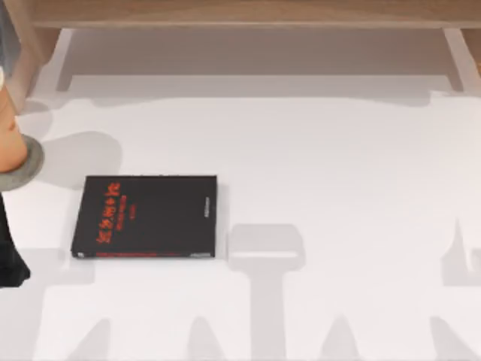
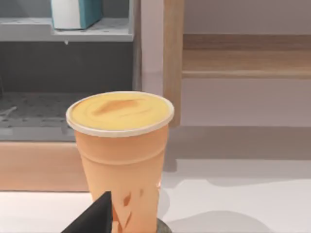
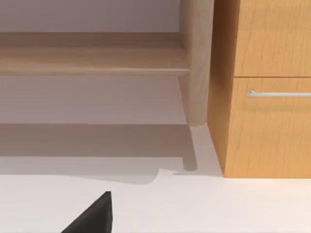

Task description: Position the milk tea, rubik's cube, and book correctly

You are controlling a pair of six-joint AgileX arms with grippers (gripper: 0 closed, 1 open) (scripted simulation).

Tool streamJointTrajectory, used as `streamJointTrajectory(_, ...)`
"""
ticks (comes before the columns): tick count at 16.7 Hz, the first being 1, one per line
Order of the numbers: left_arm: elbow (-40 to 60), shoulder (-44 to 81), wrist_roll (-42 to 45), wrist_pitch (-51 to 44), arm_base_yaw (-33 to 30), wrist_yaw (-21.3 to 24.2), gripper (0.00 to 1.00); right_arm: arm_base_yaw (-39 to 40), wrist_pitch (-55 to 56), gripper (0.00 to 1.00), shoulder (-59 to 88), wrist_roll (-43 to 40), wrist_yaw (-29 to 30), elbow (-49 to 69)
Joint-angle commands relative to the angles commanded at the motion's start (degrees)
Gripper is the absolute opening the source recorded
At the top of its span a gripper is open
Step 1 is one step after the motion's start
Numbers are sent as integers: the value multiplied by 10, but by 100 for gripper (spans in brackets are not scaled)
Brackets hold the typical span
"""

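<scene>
one tall tapering cup of orange-brown milk tea [image 2: 121,160] stands on a flat round grey coaster [image 1: 19,162] at your table's left edge, close before your left gripper, whose finger spread you cannot tell. beside the coaster lies a flat black book with red lettering [image 1: 146,216].

The tall tapering orange-brown milk tea cup [image 2: 121,160] has a paler yellow top; beside it, a flat black book [image 1: 146,216] carries red lettering on the white surface [image 1: 338,188].

Milk tea [image 2: 121,160] sits bottom centre, upright on a grey coaster [image 2: 164,227], with one black left gripper fingertip [image 2: 95,218] right alongside.
</scene>
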Motion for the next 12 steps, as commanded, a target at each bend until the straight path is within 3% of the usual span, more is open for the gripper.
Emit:
streamJointTrajectory(6,0,0,0,0,0,0,100,-9,-25,100,35,-14,0,29)
streamJointTrajectory(12,0,0,0,0,0,0,100,-61,-165,100,259,-92,0,212)
